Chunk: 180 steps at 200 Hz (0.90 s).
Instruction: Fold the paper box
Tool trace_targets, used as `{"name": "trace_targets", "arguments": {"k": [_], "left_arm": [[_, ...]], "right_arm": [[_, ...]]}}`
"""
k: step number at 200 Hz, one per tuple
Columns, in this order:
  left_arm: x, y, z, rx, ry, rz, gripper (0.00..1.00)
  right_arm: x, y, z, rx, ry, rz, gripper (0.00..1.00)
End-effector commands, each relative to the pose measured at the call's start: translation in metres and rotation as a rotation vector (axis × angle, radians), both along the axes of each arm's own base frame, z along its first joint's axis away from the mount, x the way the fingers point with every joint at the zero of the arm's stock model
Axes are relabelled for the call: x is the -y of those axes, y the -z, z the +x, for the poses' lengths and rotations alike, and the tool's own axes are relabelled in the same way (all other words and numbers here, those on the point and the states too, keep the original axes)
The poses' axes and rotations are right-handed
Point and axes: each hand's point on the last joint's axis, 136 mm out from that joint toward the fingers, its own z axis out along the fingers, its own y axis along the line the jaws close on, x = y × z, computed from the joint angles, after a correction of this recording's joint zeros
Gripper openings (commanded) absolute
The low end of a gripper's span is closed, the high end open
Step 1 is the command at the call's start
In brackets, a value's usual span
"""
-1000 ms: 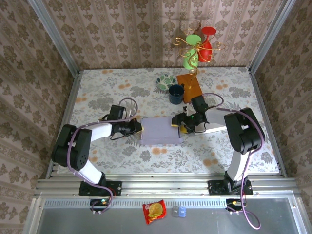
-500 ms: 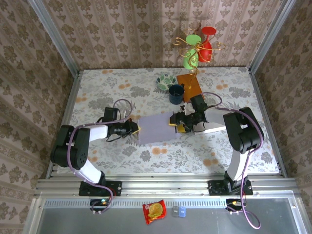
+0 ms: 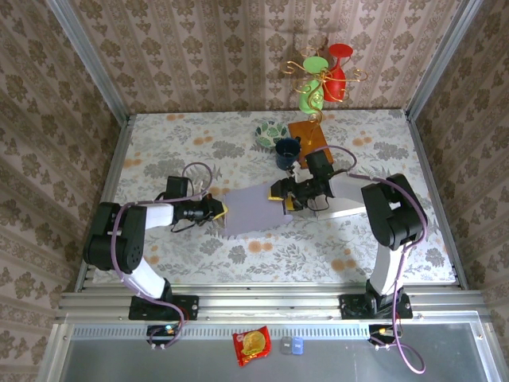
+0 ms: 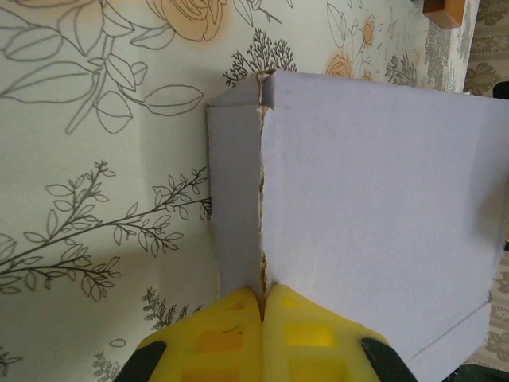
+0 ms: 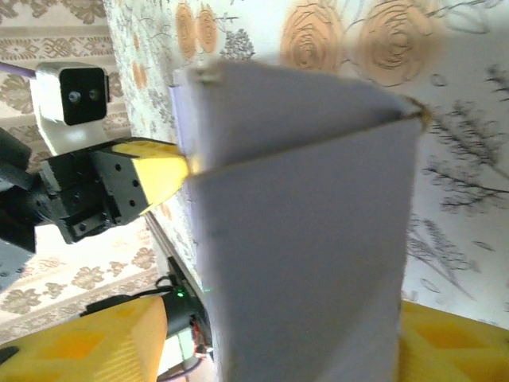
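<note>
Floral tablecloth (image 3: 183,151), wallpapered cell. Works lavender paper box (image 3: 253,208) mid-table from both ends, just near of the blue cup (image 3: 287,153).

Pinches the box's left seam with left gripper (image 3: 220,210): yellow tips closed together on the cardboard edge, per left wrist view. Straddles the right end with right gripper (image 3: 280,195): fingers set wide, one on each side panel, not yet clamped on.

Reads as early-to-mid progress. Looks like a half-opened sleeve, with two panels meeting at a raised crease in right wrist view. Shows no end flaps tucked but a closed top face. Can't tell whether lifted or resting on the cloth.

Remaining, by judgement: square up the body, fold in the end flaps, tuck shut.
</note>
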Motion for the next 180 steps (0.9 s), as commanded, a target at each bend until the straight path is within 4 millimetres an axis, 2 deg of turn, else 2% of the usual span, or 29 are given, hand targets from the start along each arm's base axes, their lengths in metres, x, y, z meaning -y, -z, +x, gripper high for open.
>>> {"name": "trace_targets", "arguments": {"k": [1, 48, 65, 84, 106, 127, 156, 180], "left_arm": [[-0.011, 0.03, -0.013, -0.1, -0.03, 0.075, 0.06], [-0.006, 0.026, -0.006, -0.079, -0.031, 0.057, 0.07], [-0.003, 0.016, 0.001, -0.038, -0.031, 0.056, 0.09], [0.0, -0.004, 0.009, 0.05, -0.03, 0.074, 0.16], [-0.003, -0.038, 0.019, 0.213, -0.035, 0.151, 0.27], [-0.001, -0.083, 0.024, 0.428, -0.018, 0.198, 0.36], [0.017, -0.147, 0.014, 0.744, 0.088, 0.172, 0.45], [0.032, -0.183, -0.003, 0.901, 0.232, 0.148, 0.48]], "right_arm": [[-0.012, -0.012, 0.007, -0.012, 0.02, 0.089, 0.6], [-0.027, -0.023, 0.004, -0.023, 0.03, 0.104, 0.51], [-0.027, -0.024, 0.004, -0.041, 0.058, 0.105, 0.46], [-0.025, -0.028, 0.005, -0.062, 0.091, 0.111, 0.41], [-0.022, -0.032, 0.003, -0.109, 0.119, 0.103, 0.37], [-0.018, -0.034, -0.001, -0.188, 0.155, 0.1, 0.35], [-0.011, -0.038, -0.006, -0.311, 0.237, 0.114, 0.34], [-0.003, -0.037, -0.015, -0.463, 0.317, 0.109, 0.33]]}}
